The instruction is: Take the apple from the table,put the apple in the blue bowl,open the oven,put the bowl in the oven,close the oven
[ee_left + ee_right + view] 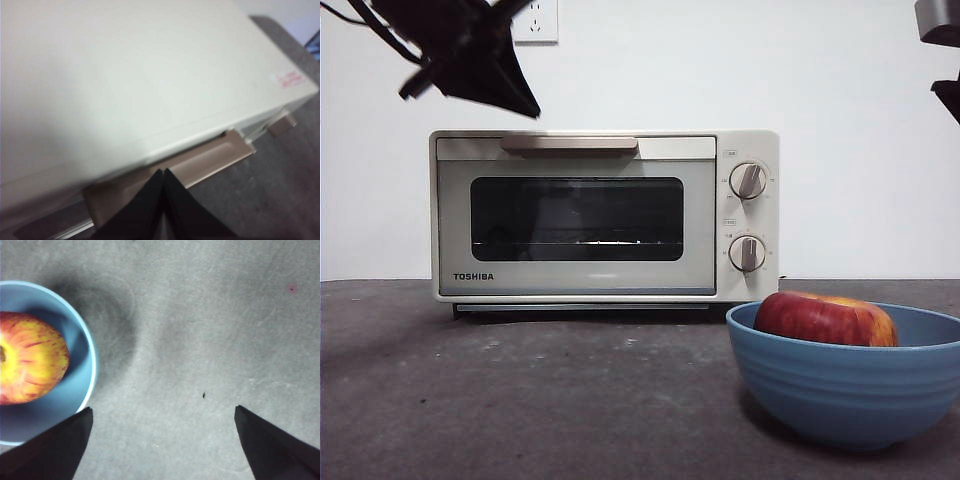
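The round, dark red apple point(825, 319) with yellow streaks already sits in the wide, ribbed blue bowl point(850, 385) on the rough dark grey surface point(520, 400), so opening the oven looks like the step now. The left gripper point(163, 172), jaws pressed shut and empty, hangs just above the beige bar handle point(200, 162) of the boxy cream-white oven point(605, 215), whose door is closed; next it likely must hook that handle and pull down. The right gripper point(162, 412) waits wide open beside the bowl.
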